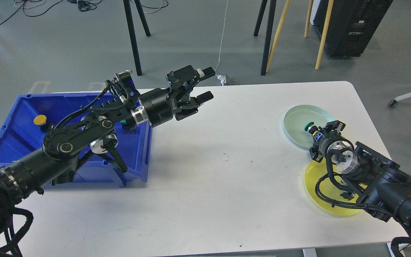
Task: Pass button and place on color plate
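My right gripper (315, 131) is low over the pale green plate (298, 119) at the right of the table. It points away from me and is opening around a green-capped button (309, 125), whose cap sticks out past the fingertips above the plate's near right part. My left gripper (207, 85) is open and empty. It is held in the air over the table's far edge, just right of the blue bin (13, 142). A yellow-capped button (40, 119) lies in the bin's left part.
A yellow plate (316, 189) lies in front of the green one, partly under my right arm, with a small dark object (346, 195) on it. My left arm lies across the blue bin. Chair and easel legs stand beyond the table's far edge.
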{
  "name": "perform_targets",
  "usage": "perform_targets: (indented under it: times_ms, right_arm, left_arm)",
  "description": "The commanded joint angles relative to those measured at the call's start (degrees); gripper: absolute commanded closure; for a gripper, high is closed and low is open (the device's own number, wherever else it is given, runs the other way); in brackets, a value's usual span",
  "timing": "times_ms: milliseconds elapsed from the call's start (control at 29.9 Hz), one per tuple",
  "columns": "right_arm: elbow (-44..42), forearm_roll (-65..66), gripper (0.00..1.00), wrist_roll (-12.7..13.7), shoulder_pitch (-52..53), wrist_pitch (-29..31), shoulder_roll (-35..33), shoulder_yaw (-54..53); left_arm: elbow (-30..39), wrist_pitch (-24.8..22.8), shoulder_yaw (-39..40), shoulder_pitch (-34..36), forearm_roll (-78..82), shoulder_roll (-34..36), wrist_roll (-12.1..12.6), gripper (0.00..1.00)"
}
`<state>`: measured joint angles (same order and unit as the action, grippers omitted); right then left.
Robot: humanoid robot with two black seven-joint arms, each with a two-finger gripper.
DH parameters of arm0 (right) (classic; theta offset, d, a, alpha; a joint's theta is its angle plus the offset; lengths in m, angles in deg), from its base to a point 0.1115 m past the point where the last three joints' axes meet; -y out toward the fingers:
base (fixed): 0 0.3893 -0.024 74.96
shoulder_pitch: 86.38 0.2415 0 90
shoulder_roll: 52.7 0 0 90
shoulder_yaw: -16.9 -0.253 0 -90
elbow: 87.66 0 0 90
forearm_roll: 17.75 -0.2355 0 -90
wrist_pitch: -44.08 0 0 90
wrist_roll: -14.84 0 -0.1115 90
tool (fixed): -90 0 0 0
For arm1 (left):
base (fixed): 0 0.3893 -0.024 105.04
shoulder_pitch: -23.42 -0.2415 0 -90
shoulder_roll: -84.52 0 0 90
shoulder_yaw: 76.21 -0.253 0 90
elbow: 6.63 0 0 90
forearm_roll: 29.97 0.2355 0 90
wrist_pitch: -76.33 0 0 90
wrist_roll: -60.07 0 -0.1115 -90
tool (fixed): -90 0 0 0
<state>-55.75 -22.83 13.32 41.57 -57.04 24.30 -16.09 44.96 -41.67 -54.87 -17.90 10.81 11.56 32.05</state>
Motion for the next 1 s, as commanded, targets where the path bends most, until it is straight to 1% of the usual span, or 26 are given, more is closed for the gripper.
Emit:
perform_targets:
  times_ms: [0,33,67,100,134,234,301,368,434,501,568,668,735,802,835,936,969]
  right_arm:
    - [0.1,-0.1,0.29,-0.1,0.5,0.5,0.2,0.0]
    - [0.4,-0.1,0.00,-0.1,0.8,0.7,0.2,0.0]
    - [0.9,-0.1,0.02,-0.2,1.0,1.0,0.0,0.0]
    - [1.3,-0.1,0.00,-0.3,1.1,1.3,-0.3,0.0]
    - [1.9,-0.1,0.00,-0.6,1.1,1.5,-0.4,-0.1]
    - [4.6,-0.2,0.00,-2.3,1.2,1.7,-1.8,-1.4]
    - [7.7,-0.2,0.00,-2.5,1.2,2.2,-3.9,-3.8]
    - [12.5,-0.2,0.00,-2.5,1.0,3.8,-6.4,-7.2]
    - [18.6,-0.1,0.00,-2.6,0.3,7.4,-9.7,-10.4]
    - [25.1,0.2,0.00,-3.1,0.0,13.1,-14.0,-11.0]
    - [30.3,1.9,0.00,-4.9,0.0,18.4,-17.6,-11.0]
    - [35.4,11.2,0.00,-6.8,0.6,24.5,-20.3,-11.2]
    - [37.4,16.3,0.00,-8.3,1.0,28.2,-20.5,-11.3]
    - [37.9,17.0,0.00,-9.9,1.6,31.6,-19.8,-10.8]
    - [37.6,17.0,0.00,-10.1,1.9,32.3,-19.4,-10.6]
    - [37.1,17.1,0.00,-10.3,2.1,31.1,-16.3,-10.8]
    - [37.2,17.2,0.00,-10.9,2.0,30.9,-15.8,-11.4]
  left_arm:
    - [0.1,0.0,0.0,0.0,0.0,0.0,0.0,0.11]
    - [0.5,0.0,0.0,0.1,0.0,-0.1,0.0,0.11]
    - [1.0,0.0,0.1,0.2,-0.2,-0.1,0.0,0.11]
    - [1.5,0.0,0.1,0.1,-0.2,0.0,0.0,0.11]
    - [2.5,0.0,0.3,0.1,-0.2,0.4,0.0,0.11]
    - [4.1,0.0,1.5,-0.1,-0.5,1.3,0.0,0.11]
    - [4.1,0.0,2.5,-0.1,-1.9,2.5,0.0,0.11]
    - [4.1,0.0,4.0,-0.1,-4.7,4.5,0.0,0.09]
    - [4.0,0.0,5.4,-0.2,-8.4,7.2,0.0,0.07]
    - [3.2,0.0,6.1,-0.4,-12.0,9.5,0.0,0.06]
    - [1.5,0.0,5.9,-0.4,-13.4,11.2,0.0,0.06]
    - [-3.2,0.0,5.8,-0.4,-13.4,11.7,0.0,0.02]
    - [-6.0,0.0,5.9,-0.5,-13.7,11.5,0.0,0.01]
    - [-6.4,0.0,6.2,-0.4,-13.9,11.3,0.0,0.01]
    - [-6.1,0.0,6.3,-0.3,-14.0,11.2,0.0,0.01]
    - [-4.8,0.0,6.6,-0.3,-14.8,11.0,0.0,0.01]
    - [-4.6,0.0,6.9,-0.3,-15.3,10.8,0.0,0.01]
